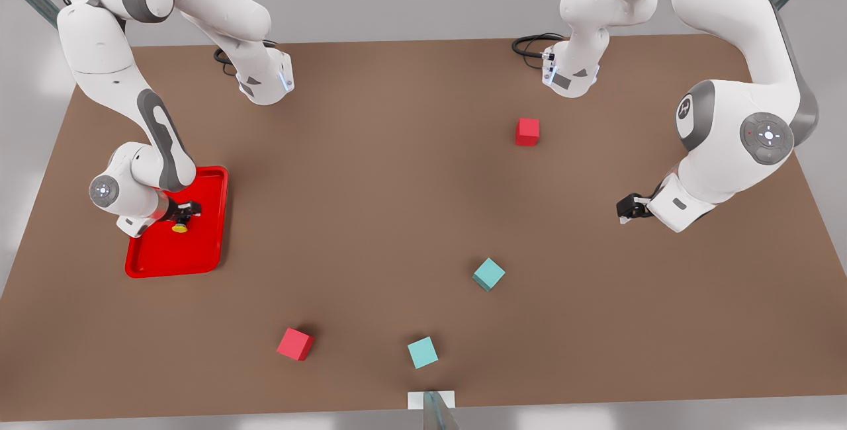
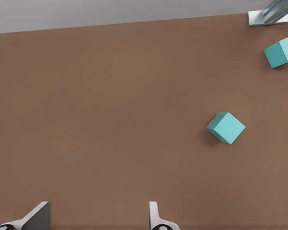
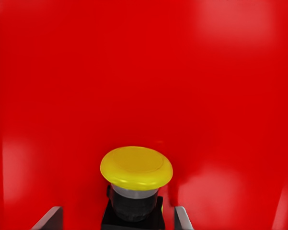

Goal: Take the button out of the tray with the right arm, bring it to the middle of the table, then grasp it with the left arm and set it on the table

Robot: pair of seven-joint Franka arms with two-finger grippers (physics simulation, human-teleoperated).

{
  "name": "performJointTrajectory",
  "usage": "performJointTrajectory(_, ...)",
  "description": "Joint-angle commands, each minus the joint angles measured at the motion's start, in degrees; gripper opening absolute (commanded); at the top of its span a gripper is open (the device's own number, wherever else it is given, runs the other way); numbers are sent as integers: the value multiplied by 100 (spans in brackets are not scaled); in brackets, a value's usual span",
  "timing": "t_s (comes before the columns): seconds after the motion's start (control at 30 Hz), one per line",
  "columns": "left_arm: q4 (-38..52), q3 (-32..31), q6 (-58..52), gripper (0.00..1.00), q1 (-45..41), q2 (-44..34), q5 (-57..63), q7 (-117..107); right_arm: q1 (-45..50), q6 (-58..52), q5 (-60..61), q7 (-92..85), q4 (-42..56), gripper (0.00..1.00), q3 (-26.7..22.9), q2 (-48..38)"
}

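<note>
Teal cube point(image 1: 422, 352) sat nearest the camera at the bench point(image 1: 397, 218) front edge, with a red cube point(image 1: 295, 343) beside it. Right gripper point(image 1: 187, 211) was low inside the red tray point(image 1: 212, 245), fingers point(image 3: 50, 218) apart on either side of the yellow push button point(image 3: 136, 166), which lay on its side on the tray floor; contact not visible, probably not yet gripped. Left gripper point(image 1: 627, 208) waited over bare bench on the front view's right, fingers point(image 2: 36, 216) spread wide and empty, a second teal cube point(image 2: 225, 127) near. Risks: closing on the domed cap rather than the base could squirt the button out; an off-centre pinch could tip it; lifting low could clip the tray rim.
</note>
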Motion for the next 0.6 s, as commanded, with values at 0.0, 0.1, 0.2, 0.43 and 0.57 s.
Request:
performJointTrajectory(0.0, 3, -2, -10, 100, 1, -7, 4, -5, -5, 116, 19, 10, 3, 89, 0, -5)
performJointTrajectory(0.1, 3, -2, -19, 100, 1, -7, 4, -5, -5, 125, 19, 10, -6, 83, 0, 4)
performJointTrajectory(0.2, 3, -2, -19, 100, 1, -7, 4, -5, 3, 125, 19, 10, -6, 74, 0, 4)
performJointTrajectory(0.43, 3, -2, -19, 100, 1, -7, 4, -5, 3, 125, 19, 10, -6, 51, 0, 4)
performJointTrajectory(0.57, 3, -2, -28, 100, 1, -7, 4, -5, 12, 125, 19, 2, -6, 45, 0, 4)
